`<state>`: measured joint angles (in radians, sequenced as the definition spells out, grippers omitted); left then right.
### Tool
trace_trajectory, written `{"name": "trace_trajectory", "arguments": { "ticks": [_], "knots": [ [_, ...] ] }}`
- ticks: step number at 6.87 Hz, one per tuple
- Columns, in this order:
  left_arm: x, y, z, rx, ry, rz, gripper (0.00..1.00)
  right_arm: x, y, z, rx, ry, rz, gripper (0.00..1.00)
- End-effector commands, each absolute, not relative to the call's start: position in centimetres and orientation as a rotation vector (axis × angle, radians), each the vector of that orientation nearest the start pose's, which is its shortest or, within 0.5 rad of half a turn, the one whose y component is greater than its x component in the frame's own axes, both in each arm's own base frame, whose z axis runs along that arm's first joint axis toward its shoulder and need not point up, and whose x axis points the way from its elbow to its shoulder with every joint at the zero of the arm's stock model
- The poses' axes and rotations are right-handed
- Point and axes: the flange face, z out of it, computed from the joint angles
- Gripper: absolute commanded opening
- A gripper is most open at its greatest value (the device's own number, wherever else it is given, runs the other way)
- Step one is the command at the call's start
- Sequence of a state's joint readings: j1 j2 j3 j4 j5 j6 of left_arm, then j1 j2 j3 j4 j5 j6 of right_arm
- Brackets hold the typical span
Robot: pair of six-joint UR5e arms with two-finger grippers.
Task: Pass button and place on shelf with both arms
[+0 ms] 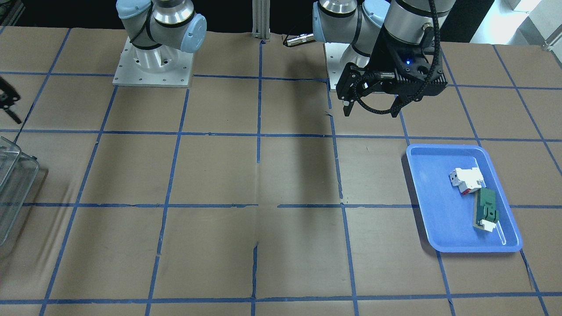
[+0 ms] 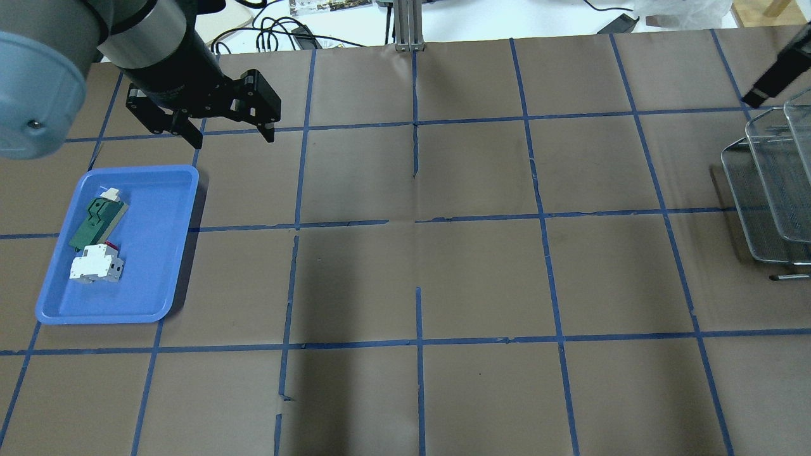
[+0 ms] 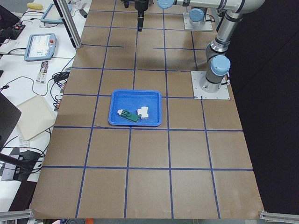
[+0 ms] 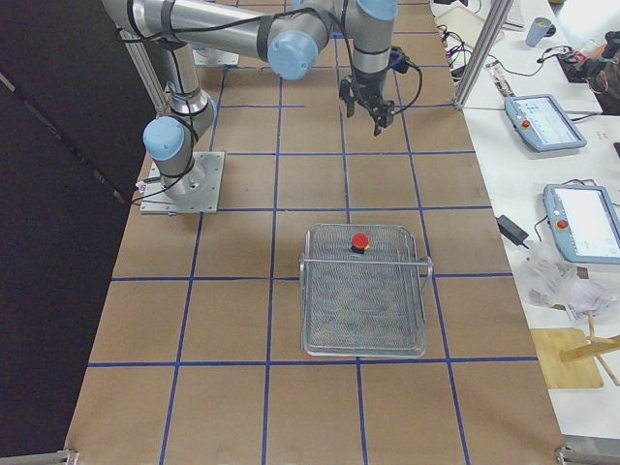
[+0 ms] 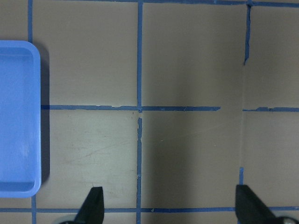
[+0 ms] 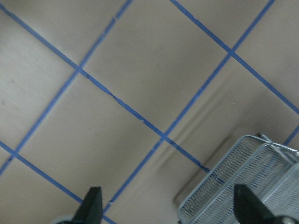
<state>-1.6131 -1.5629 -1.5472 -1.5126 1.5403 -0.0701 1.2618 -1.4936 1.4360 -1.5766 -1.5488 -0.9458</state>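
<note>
The button [image 4: 359, 240], with its red cap up, sits on the top tier of the wire shelf [image 4: 364, 315], near the shelf's far edge. It shows only in the exterior right view. My right gripper [image 6: 168, 205] is open and empty; it hangs high over the table beyond the shelf [image 4: 366, 114], apart from the button. My left gripper [image 5: 169, 205] [image 1: 371, 112] is open and empty, raised above the table between its base and the blue tray, and it also shows in the overhead view [image 2: 231, 138].
The blue tray [image 2: 177, 190] holds a white block with red tabs [image 2: 95, 265] and a green flat part [image 2: 96, 221]. The wire shelf stands at the table's right end [image 2: 760, 190] and shows in the right wrist view [image 6: 247, 186]. Operator desks with tablets lie beyond the table.
</note>
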Motion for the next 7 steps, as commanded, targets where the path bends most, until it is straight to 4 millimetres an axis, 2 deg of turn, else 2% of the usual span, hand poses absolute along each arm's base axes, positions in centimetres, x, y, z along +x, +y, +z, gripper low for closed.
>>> {"name": "trace_trajectory", "arguments": {
  "ticks": [1,2,3,4,5,6,7],
  "knots": [
    [-15.8,-49.1,50.9,-0.037,3.175,-0.138,1.00,10.5,-51.0,51.7,-0.608,3.067,-0.110,1.00],
    [-15.8,-49.1,50.9,-0.037,3.177,-0.138,1.00,14.2,-49.0,51.9,-0.392,3.086,-0.111,1.00],
    [-15.8,-49.1,50.9,-0.037,3.175,-0.138,1.00,16.1,-48.3,51.6,-0.229,3.069,-0.095,1.00],
    [-15.7,-49.1,50.9,-0.027,3.177,-0.139,1.00,16.9,-48.1,52.1,0.006,2.985,-0.090,1.00],
    [-15.7,-49.1,50.9,-0.001,3.172,-0.141,1.00,15.8,-48.7,52.5,0.114,3.000,-0.091,1.00],
    [-15.7,-49.1,50.9,0.000,3.171,-0.141,1.00,12.9,-49.4,52.9,0.205,3.105,-0.108,1.00],
    [-15.7,-49.1,50.9,-0.003,3.172,-0.141,1.00,11.7,-49.6,52.9,0.247,3.105,-0.099,1.00]
  ]
}}
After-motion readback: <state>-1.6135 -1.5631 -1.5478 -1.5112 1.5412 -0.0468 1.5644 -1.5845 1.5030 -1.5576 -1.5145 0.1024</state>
